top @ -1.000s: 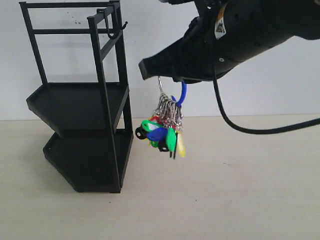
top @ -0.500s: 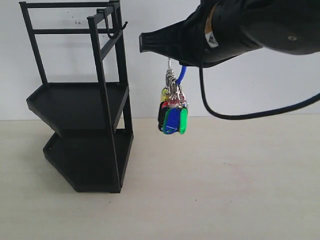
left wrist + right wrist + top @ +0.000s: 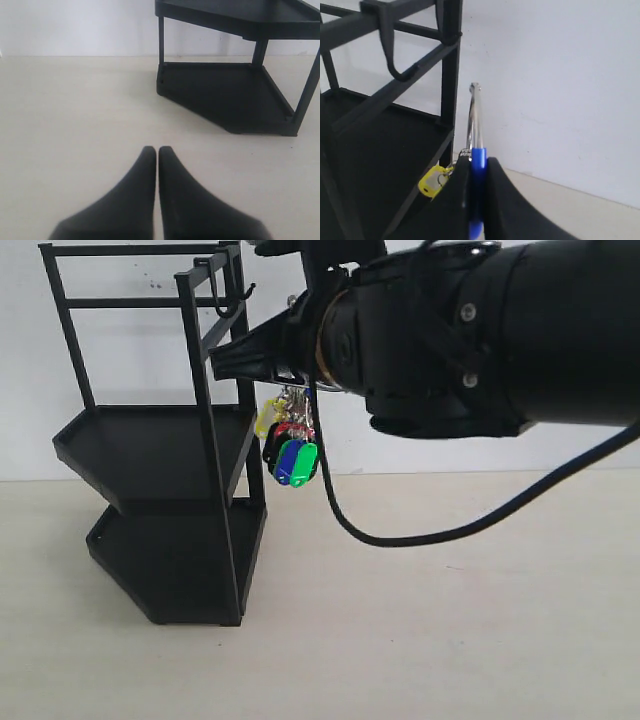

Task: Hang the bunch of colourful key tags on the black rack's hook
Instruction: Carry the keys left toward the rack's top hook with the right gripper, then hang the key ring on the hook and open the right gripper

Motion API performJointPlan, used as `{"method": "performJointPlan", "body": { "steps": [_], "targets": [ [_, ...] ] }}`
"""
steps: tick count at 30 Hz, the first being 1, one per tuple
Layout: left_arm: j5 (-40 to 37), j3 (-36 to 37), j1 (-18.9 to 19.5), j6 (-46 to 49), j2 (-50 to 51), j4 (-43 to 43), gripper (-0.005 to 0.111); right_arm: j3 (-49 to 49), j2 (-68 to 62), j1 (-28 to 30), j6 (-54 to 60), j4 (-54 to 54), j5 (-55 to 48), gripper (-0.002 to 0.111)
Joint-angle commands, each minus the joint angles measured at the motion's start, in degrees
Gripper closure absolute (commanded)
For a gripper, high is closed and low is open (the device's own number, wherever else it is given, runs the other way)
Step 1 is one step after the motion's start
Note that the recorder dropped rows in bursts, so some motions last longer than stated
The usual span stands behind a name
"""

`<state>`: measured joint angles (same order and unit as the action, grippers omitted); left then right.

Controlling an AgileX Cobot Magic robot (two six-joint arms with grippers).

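Note:
The colourful key tag bunch [image 3: 288,448] hangs from my right gripper [image 3: 222,362], which is shut on its blue loop [image 3: 478,161]. A silver ring [image 3: 474,115] stands up above the jaws and a yellow tag [image 3: 432,181] dangles beside them. The bunch hangs close beside the front post of the black rack [image 3: 160,440], below the level of the hook [image 3: 238,302]. In the right wrist view the hook [image 3: 396,67] sits on the top bar, higher than the ring and off to one side. My left gripper [image 3: 158,150] is shut on nothing, low over the table.
A black cable [image 3: 400,535] loops down from the right arm. The rack's lower tray [image 3: 225,95] lies ahead of the left gripper. A white wall stands behind the rack, and pale tabletop [image 3: 450,620] spreads to the right.
The right gripper has carried the bunch left and a little up, from mid-scene to right beside the rack's front post. The tags have swung with it.

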<state>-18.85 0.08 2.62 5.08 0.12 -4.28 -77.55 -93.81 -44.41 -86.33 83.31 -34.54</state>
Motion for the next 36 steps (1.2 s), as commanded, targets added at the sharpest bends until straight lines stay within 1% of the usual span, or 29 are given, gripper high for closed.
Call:
{"method": "performJointPlan", "body": {
  "steps": [1, 3, 9, 14, 19, 31, 36],
  "targets": [
    [0.77, -0.08, 0.21, -0.60, -0.12, -0.43, 0.102, -1.84, -0.22, -0.22, -0.72, 4.20, -0.40, 0.109],
    [0.77, -0.08, 0.21, -0.60, -0.12, -0.43, 0.102, -3.24, -0.61, -0.22, -0.48, 4.20, -0.70, 0.109],
    [0.77, -0.08, 0.21, -0.60, -0.12, -0.43, 0.102, -7.15, -2.92, -0.22, -0.31, 4.33, 2.69, 0.109],
    [0.77, -0.08, 0.21, -0.60, -0.12, -0.43, 0.102, -7.25, -4.03, -0.22, -0.31, 4.33, 3.70, 0.109],
    [0.77, -0.08, 0.21, -0.60, -0.12, -0.43, 0.102, -7.25, -4.24, -0.22, 1.78, 4.33, 7.49, 0.109],
    [0.77, -0.08, 0.21, -0.60, -0.12, -0.43, 0.102, -7.25, -4.24, -0.22, 2.15, 2.61, 7.80, 0.109],
    [0.77, -0.08, 0.21, -0.60, -0.12, -0.43, 0.102, -7.25, -4.24, -0.22, 3.12, 2.61, 11.80, 0.108]
  ]
}}
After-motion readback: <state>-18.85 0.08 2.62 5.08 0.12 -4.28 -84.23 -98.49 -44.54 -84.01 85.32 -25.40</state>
